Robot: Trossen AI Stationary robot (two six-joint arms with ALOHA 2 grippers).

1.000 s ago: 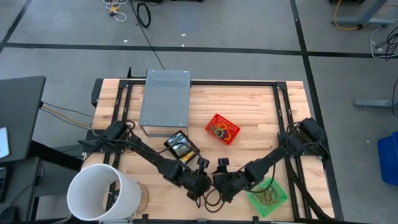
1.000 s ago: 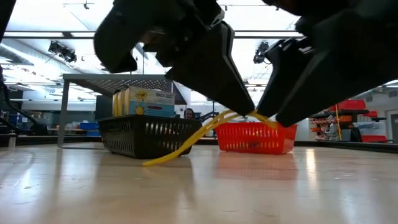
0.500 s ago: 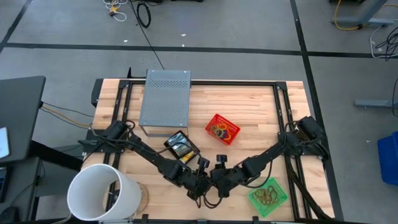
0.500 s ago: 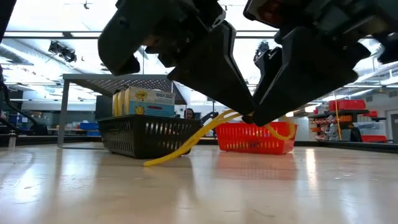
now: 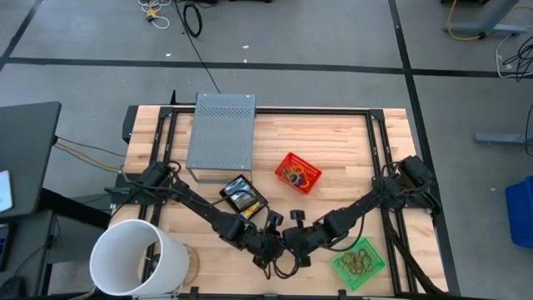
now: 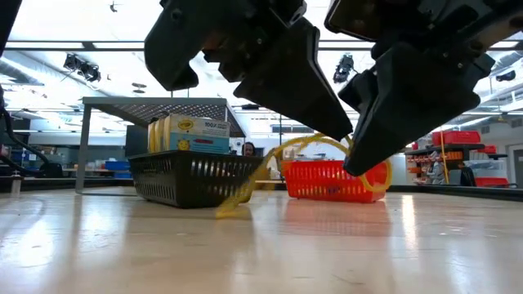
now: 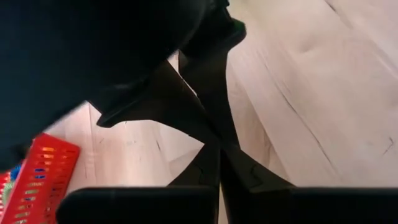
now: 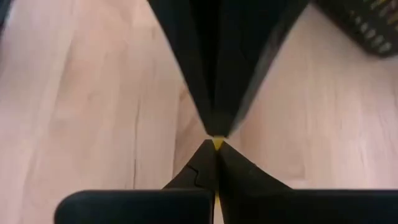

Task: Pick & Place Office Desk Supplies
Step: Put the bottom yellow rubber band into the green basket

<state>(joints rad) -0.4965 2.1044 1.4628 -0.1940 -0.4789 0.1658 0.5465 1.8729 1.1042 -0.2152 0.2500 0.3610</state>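
Two grippers meet tip to tip near the table's front edge, between the black mesh basket (image 5: 243, 197) and the green mesh basket (image 5: 359, 263). The left gripper (image 6: 331, 131) and right gripper (image 6: 350, 167) are both pinched closed on one thin yellow rubber-band loop (image 6: 282, 159). The right wrist view shows a yellow sliver (image 8: 216, 144) at the point where the two fingertip pairs meet.

The band sits partly off the wooden table (image 5: 333, 142): one end arcs up between the tips, the other droops and touches the wood in front of the black basket.

Handling judgement: very light, soft and stretchy, with no stiffness. It will likely sag, twist or snap back if one side lets go. A tip pinch on the strand itself looks like the only workable hold, and a slip looks likely if it is pulled taut.

View differences:
- The high view gives the layout: the red mesh basket (image 5: 298, 172) holding coloured bands, the green basket with more bands, and the white bucket (image 5: 137, 258) at the front left. The band is not visible there.
- The low view shows the band's arc and the yellow-and-green crayon-style cardboard boxes (image 6: 189, 134) standing in the black basket.
- The left wrist view shows only dark fingers, bare wood and the red basket's corner.
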